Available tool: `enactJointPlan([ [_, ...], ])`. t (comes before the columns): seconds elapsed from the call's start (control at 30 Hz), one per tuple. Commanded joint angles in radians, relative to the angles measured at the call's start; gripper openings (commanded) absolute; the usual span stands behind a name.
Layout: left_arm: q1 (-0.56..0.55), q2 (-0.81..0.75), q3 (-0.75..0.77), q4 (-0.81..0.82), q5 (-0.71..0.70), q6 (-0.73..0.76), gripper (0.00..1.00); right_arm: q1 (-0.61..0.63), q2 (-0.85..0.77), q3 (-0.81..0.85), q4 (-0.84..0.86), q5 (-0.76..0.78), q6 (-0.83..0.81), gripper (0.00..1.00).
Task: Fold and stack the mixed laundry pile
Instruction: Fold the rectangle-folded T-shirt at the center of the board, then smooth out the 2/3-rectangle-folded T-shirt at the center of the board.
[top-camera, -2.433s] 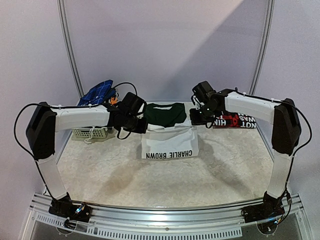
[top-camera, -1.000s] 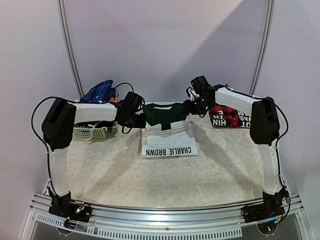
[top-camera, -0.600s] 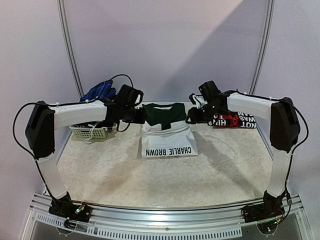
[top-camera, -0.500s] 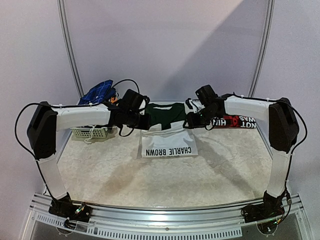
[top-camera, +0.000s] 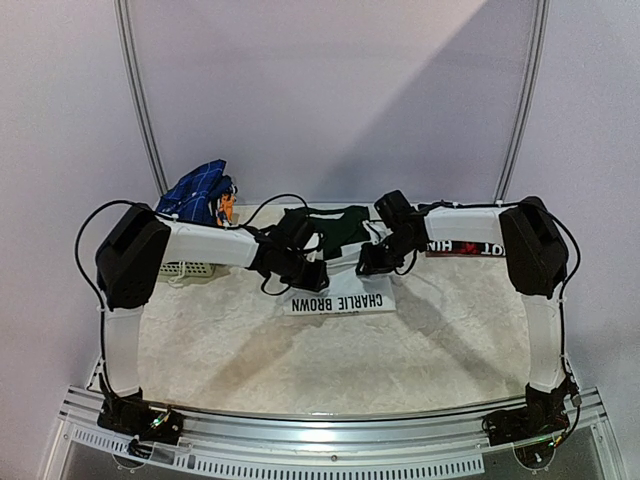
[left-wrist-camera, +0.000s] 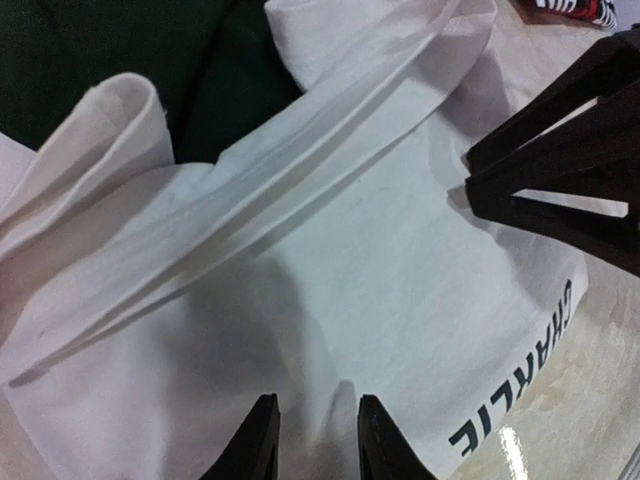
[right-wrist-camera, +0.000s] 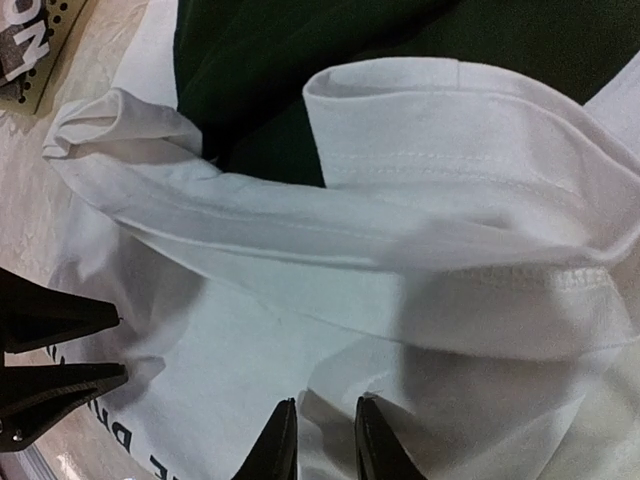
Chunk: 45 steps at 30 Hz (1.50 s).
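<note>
We find the white T-shirt (top-camera: 338, 300) toward the far side of the worktop (top-camera: 330, 360), at its middle, folded into a narrow oblong. Its long axis runs near to far. The dark green part (top-camera: 335, 228) lies at the far end, and the near hem carries dark block lettering that reads upside down from above. The cloth is soft and matt, with a long flat pleat running slantwise across it, loose rolled edges and a stitched hem (right-wrist-camera: 480, 275). The worktop is pale and mottled like stone, with a slight sheen.

Our left hand (left-wrist-camera: 315, 440) sits on the shirt's left side and our right hand (right-wrist-camera: 325, 435) on its right, facing each other. On both, the fingers stand nearly together with white cloth in the narrow gap. Whether they pinch it fast we cannot tell.

At far left a white lattice basket (top-camera: 185, 268) bears a crumpled blue checked cloth (top-camera: 197, 190). At far right the red-and-black plaid shirt (top-camera: 470, 248) lies flat, mostly hidden behind the right arm (top-camera: 465, 224). Both arms cover the T-shirt's flanks from above.
</note>
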Motion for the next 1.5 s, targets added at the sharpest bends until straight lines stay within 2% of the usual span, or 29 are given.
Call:
enactJointPlan([
  [0.0,0.013,0.034,0.051,0.003,0.004,0.007,0.28,0.0,0.048,0.069,-0.006,0.009,-0.007,0.21],
  [0.6,0.14,0.175,0.239,-0.047,-0.014,0.079,0.25,-0.04,0.227,0.343,-0.067,0.043,-0.041,0.19],
  [0.83,0.204,0.237,0.353,-0.09,-0.025,0.084,0.25,-0.07,0.327,0.503,-0.038,0.04,-0.026,0.21],
  [0.93,0.214,0.204,0.356,-0.116,-0.036,0.087,0.26,-0.076,0.352,0.574,-0.073,0.045,-0.009,0.24],
  [1.03,0.206,0.129,0.302,-0.117,-0.028,0.088,0.3,-0.076,0.279,0.515,-0.064,0.04,-0.012,0.31],
  [1.23,0.16,-0.017,0.165,-0.114,-0.018,0.078,0.36,-0.055,0.048,0.241,0.019,0.027,-0.005,0.41],
  [1.47,0.078,-0.11,0.039,-0.101,0.024,0.046,0.35,0.005,-0.126,-0.039,0.091,-0.074,0.022,0.39],
])
